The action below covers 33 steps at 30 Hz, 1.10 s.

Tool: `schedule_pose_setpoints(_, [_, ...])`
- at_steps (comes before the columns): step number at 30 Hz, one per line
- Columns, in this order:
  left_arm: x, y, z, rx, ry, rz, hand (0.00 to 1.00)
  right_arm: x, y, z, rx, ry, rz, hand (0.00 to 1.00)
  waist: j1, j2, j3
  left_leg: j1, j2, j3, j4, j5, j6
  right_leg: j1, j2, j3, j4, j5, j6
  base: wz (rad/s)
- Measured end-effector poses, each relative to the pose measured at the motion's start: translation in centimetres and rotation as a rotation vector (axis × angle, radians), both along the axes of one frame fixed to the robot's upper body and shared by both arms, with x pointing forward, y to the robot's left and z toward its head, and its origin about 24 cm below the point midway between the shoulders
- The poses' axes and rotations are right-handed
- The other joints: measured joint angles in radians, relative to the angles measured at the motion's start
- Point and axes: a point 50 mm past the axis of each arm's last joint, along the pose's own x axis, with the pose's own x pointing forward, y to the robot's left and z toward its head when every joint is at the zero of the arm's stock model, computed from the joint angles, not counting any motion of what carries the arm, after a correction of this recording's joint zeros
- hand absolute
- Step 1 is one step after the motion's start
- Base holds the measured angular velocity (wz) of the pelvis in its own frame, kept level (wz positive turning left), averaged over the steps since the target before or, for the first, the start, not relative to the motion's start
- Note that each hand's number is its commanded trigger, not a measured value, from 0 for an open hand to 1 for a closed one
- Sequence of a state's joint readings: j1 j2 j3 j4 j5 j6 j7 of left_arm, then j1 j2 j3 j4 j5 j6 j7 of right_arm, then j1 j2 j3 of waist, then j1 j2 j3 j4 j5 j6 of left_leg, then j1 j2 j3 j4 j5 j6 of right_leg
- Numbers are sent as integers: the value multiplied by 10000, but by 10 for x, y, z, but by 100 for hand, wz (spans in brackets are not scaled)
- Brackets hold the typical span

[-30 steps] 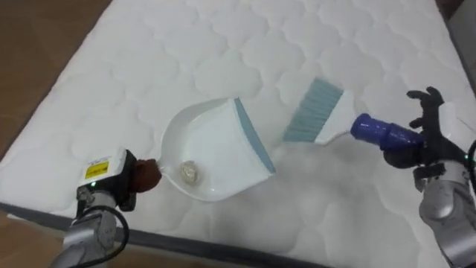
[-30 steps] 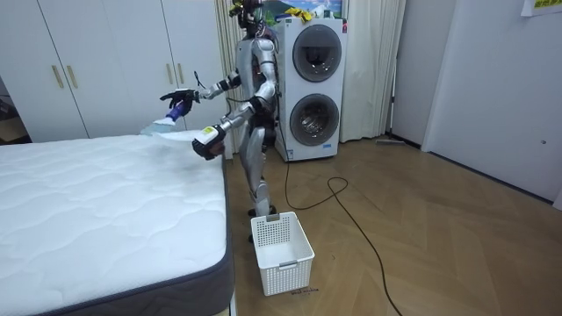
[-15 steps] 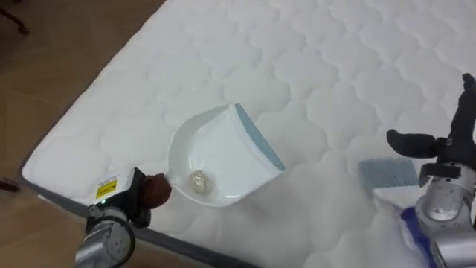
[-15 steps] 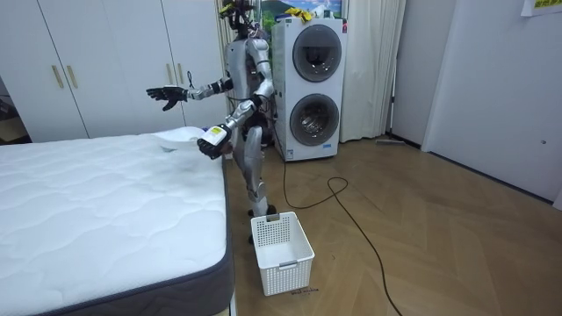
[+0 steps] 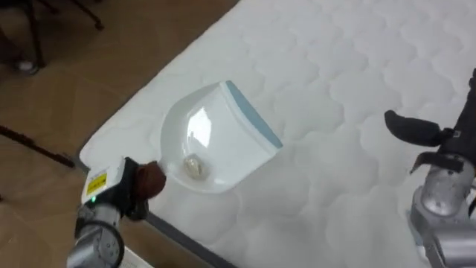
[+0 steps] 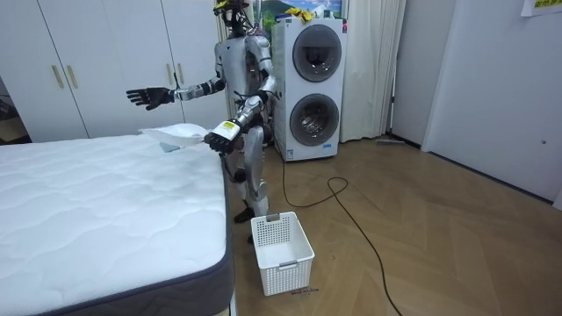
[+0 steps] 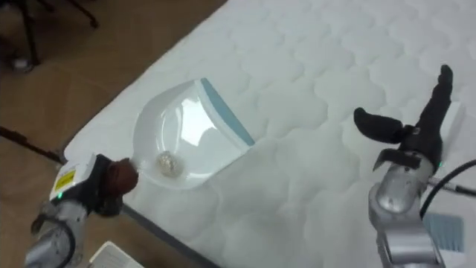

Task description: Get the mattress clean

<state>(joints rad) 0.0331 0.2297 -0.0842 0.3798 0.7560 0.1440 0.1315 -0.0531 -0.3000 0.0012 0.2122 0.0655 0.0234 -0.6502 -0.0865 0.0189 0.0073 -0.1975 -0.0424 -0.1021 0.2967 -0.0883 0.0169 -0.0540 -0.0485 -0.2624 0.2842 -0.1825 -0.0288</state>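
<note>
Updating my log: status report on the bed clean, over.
Left hand shut on dustpan handle. Right hand open above mattress. Crumpled scrap lies in dustpan. Basket on floor.

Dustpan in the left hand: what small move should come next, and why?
Probably swing the dustpan off the mattress edge toward the white basket, keeping it level. The left hand grips its handle, a small crumpled scrap lies in the pan, and the basket stands on the floor by the robot's feet. The right hand is open and holds nothing.

Silver arms, black right robot hand (image 7: 413, 138), yellow-labelled left wrist
</note>
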Motion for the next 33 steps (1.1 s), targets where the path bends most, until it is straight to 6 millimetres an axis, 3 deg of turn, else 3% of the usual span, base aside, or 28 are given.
schedule_pose_setpoints(1, [1,-6,0,-245,-49,-235,100,-7,-3,-5,-16,190,-254,0,30,-76,47,58,-3,247,-105,194,62,185,-64,-333,-130,-92,120,77])
schedule_pose_setpoints(2, [0,-9,-2,-329,-12,-386,100,-12,-4,-9,57,346,-251,0,196,-227,91,180,12,242,-232,309,85,281,-182,-561,-89,-172,100,62])
schedule_pose_setpoints(4, [-6,-10,-5,-362,174,-430,100,-19,-1,-8,218,271,-11,0,442,-354,48,151,-38,55,-311,334,7,328,-340,-1073,-92,-244,105,46])
schedule_pose_setpoints(7, [-11,-5,-8,-284,499,-299,100,-20,4,-10,595,350,453,0,964,-675,-11,140,-244,-403,-437,361,-21,365,-317,-1116,-167,-173,185,42])
schedule_pose_setpoints(10, [-14,-4,-9,-275,581,-275,100,-18,12,-14,882,520,1029,0,1281,-735,-64,-1,-375,-715,-197,363,-22,462,-181,-1085,-274,-132,155,55])
schedule_pose_setpoints(14, [-13,-1,-8,-316,522,-106,100,-18,17,-18,1012,736,1780,0,1642,-466,-66,-143,-418,-615,-239,731,130,562,-188,-1306,-261,-231,187,51])
schedule_pose_setpoints(16, [-12,2,-6,-324,418,15,100,-19,20,-21,1162,904,2123,0,1662,-421,-74,-307,-429,-511,-218,808,200,628,-207,-1593,-267,-272,235,49])
schedule_pose_setpoints(18, [-11,3,-3,-362,344,78,100,-21,23,-24,1287,1079,2411,0,1656,-415,-70,-452,-411,-280,-211,872,295,677,-258,-1904,-299,-266,295,54])
schedule_pose_setpoints(20, [-11,1,-3,-443,303,62,100,-22,25,-26,1357,1214,2717,0,1498,-365,-43,-525,-311,425,-236,932,430,931,-357,-2457,-399,-341,373,67])
schedule_pose_setpoints(22, [-11,0,-3,-507,293,38,100,-21,27,-26,1382,1244,2909,0,1496,-345,-17,-449,-416,351,-289,901,493,1053,-360,-2590,-457,-419,455,40])
schedule_pose_setpoints(25, [-11,0,-4,-513,305,45,100,-21,28,-27,1447,1314,3151,0,1446,-343,-1,-351,-687,-2,-274,860,562,1100,-314,-2302,-464,-475,530,32])
schedule_pose_setpoints(27, [-11,0,-3,-508,294,34,100,-20,28,-27,1458,1315,3184,0,1504,-328,7,-375,-777,-15,-247,821,620,1103,-454,-2353,-437,-566,585,17])
schedule_pose_setpoints(30, [-12,0,-4,-516,349,6,100,-22,30,-30,1544,1415,3204,0,1698,-312,20,-395,-896,61,-29,617,914,1125,-575,-2374,-148,-681,724,6])
schedule_pose_setpoints(33, [-10,-2,-3,-600,255,-103,100,-22,30,-30,1546,1423,3196,0,1709,-211,52,-304,-1290,-577,284,330,1185,1035,-850,-2246,769,-800,782,27])
